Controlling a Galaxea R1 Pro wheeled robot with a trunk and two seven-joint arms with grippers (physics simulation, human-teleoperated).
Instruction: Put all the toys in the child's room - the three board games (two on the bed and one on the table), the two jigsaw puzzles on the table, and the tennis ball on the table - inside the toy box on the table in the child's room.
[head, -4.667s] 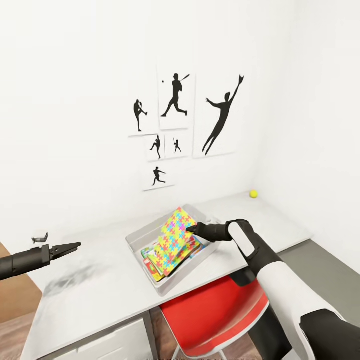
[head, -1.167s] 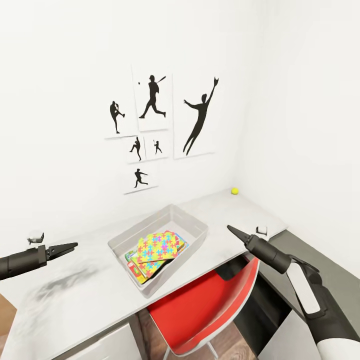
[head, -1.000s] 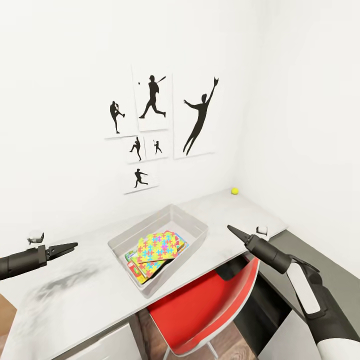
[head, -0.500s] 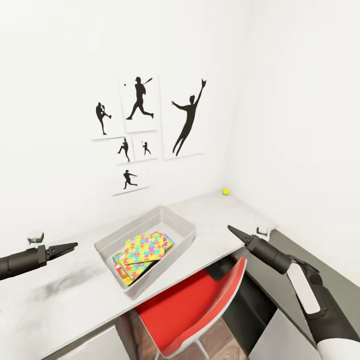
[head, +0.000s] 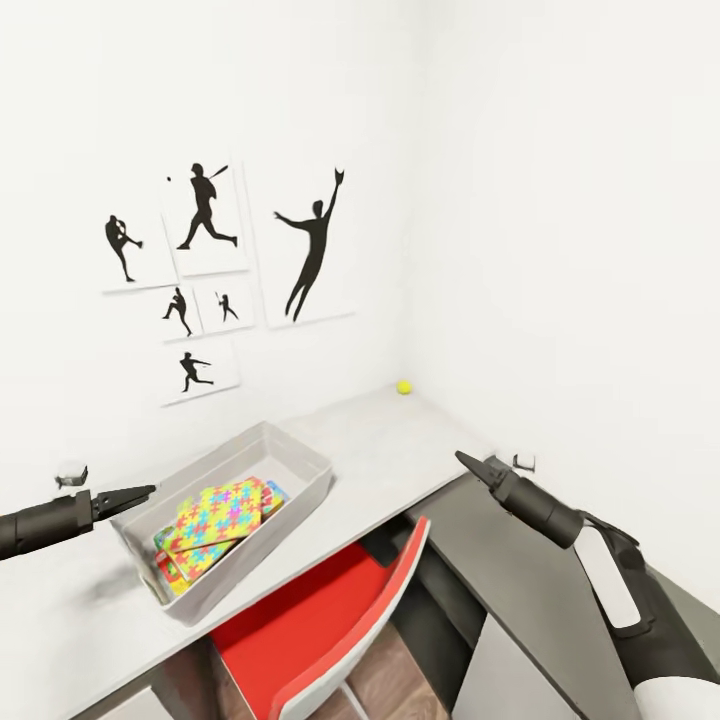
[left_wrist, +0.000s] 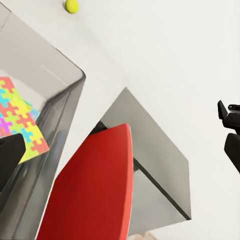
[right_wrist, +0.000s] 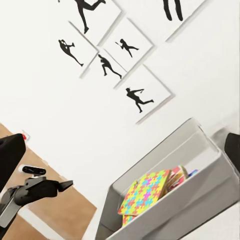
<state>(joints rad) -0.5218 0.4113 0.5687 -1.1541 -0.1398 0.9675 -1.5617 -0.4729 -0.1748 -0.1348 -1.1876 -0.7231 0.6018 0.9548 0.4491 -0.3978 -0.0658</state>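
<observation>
The pale grey toy box (head: 306, 468) stands on the table (head: 385, 450). In it lies a jigsaw puzzle (head: 215, 512) on top of a stack, with the green and red edge of a board game (head: 165, 568) below it. The yellow tennis ball (head: 404, 387) rests in the table's far corner by the walls. My left gripper (head: 150, 490) hovers open just left of the box. Right of the table my right gripper (head: 462, 458) is open and holds nothing. The right wrist view has the toy box (right_wrist: 202, 172) and jigsaw puzzle (right_wrist: 147, 191). The bed is out of view.
A red chair (head: 320, 620) is pushed under the table in front of the box. Black silhouette posters (head: 205, 205) hang on the white wall. A dark grey lower surface (head: 520, 560) runs beneath my right arm. The left wrist view has the tennis ball (left_wrist: 71, 5) and chair (left_wrist: 95, 190).
The jigsaw puzzle that my right gripper held over the box now lies in it, and that arm has drawn back. The camera has swung right, so box and posters sit further left.
</observation>
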